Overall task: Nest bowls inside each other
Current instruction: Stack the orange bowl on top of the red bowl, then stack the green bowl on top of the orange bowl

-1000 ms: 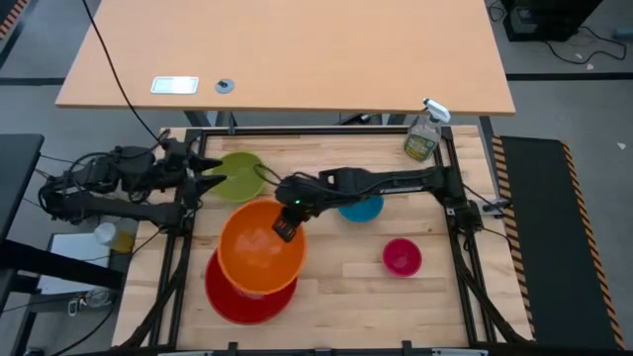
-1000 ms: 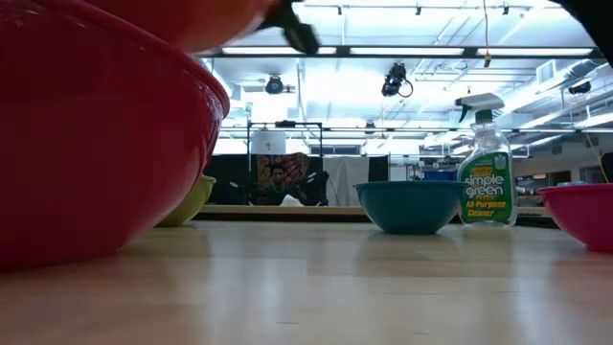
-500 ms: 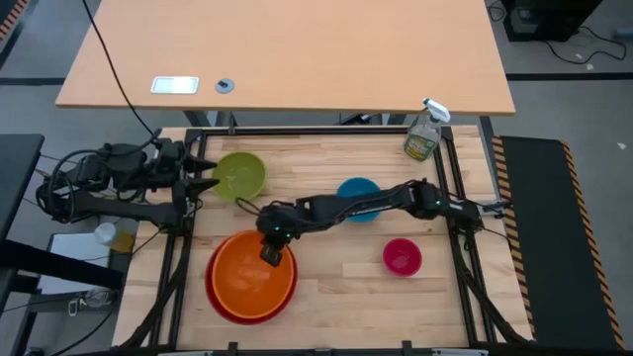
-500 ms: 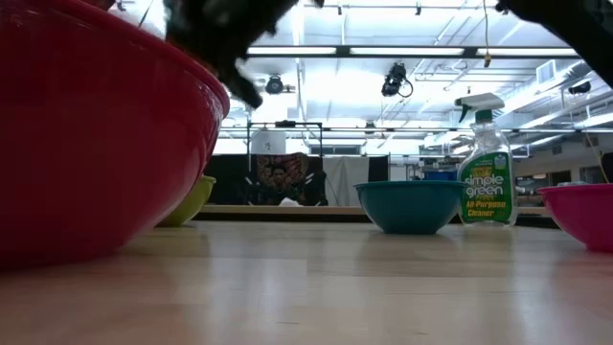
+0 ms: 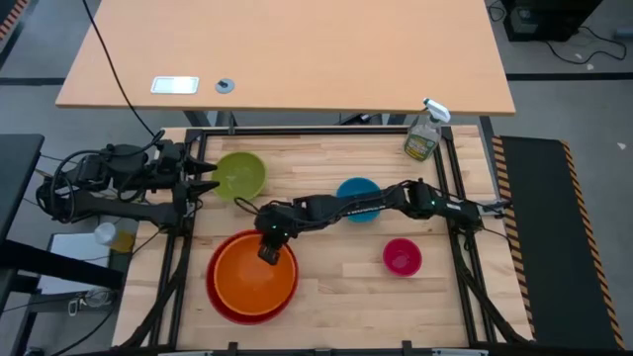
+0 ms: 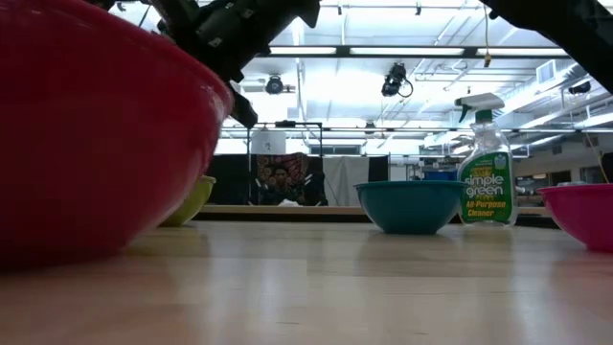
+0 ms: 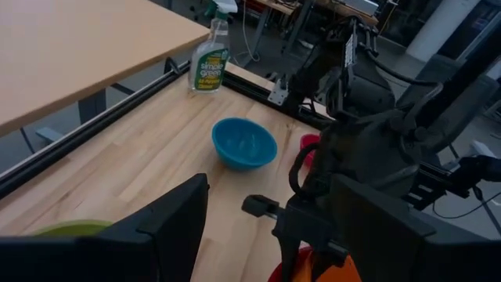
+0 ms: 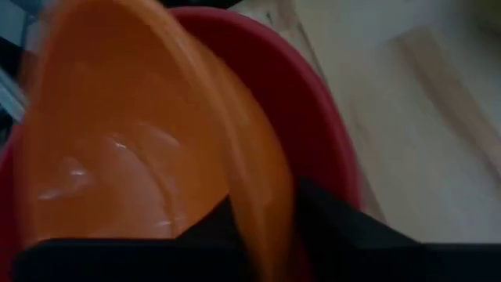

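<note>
The orange bowl [image 5: 254, 282] sits inside the large red bowl [image 5: 220, 297] at the table's near left. My right gripper [image 5: 268, 253] is at the orange bowl's far rim [image 8: 262, 211], open a little, with one finger inside the rim and one outside. The lime green bowl [image 5: 240, 174], the blue bowl [image 5: 358, 198] and the small pink bowl [image 5: 402, 257] each rest on their bases on the table. My left gripper [image 5: 210, 178] waits open at the table's left edge, beside the green bowl. My right gripper straddles the orange bowl's far rim [image 8: 262, 211], coming slanting down from the far right. One finger [image 8: 141, 254] is inside the bowl and the other [image 8: 376, 235] outside. Whether the fingers touch the rim, I cannot tell. The bowl rests in the red bowl.
A clear spray bottle [image 5: 423, 133] stands at the far right corner. Black frame rails [image 5: 316, 132] edge the table. Bare wood lies between the red bowl and the pink bowl.
My right gripper has gone down and toward the table's near left with the orange bowl. The bowl hung lifted above the red bowl and now sits nested in it.
</note>
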`<action>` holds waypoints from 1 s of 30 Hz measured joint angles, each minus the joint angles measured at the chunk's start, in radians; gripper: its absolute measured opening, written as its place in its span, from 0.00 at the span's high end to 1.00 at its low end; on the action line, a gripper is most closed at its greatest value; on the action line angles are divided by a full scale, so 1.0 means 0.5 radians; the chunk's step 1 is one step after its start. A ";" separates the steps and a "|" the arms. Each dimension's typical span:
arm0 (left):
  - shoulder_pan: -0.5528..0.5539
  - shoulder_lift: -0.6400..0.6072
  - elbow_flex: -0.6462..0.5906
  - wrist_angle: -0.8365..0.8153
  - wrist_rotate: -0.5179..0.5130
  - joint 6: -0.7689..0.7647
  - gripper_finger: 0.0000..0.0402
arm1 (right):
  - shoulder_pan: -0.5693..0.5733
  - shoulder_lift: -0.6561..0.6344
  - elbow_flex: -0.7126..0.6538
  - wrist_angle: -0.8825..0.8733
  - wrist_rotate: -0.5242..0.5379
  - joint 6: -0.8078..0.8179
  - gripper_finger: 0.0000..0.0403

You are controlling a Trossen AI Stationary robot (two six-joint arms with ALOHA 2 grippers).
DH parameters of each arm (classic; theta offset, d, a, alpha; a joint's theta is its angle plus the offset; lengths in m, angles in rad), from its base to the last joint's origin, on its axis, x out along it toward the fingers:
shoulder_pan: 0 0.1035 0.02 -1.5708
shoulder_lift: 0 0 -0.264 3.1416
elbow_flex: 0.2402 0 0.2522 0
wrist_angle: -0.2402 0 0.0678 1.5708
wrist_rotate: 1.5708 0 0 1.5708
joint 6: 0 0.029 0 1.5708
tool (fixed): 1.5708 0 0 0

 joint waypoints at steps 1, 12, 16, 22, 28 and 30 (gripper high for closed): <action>0.000 0.000 0.000 0.000 0.000 0.000 0.32 | -0.005 0.000 0.000 -0.006 -0.013 0.008 0.70; 0.000 0.001 -0.001 -0.040 0.000 -0.022 0.32 | -0.054 -0.146 0.000 -0.047 0.046 0.061 0.42; 0.000 0.001 -0.002 -0.077 -0.001 -0.059 0.32 | -0.079 -0.282 0.003 -0.217 0.180 0.051 0.42; 0.001 0.065 -0.046 -0.328 -0.036 -0.216 0.32 | -0.098 -0.521 0.002 -0.800 0.490 0.094 0.42; 0.080 0.210 -0.317 -0.472 -0.083 -0.662 0.33 | -0.108 -0.731 -0.200 -1.199 0.758 0.012 0.43; 0.171 0.266 -0.405 -0.460 -0.016 -0.770 0.35 | -0.137 -0.831 -0.381 -1.118 0.691 0.005 0.43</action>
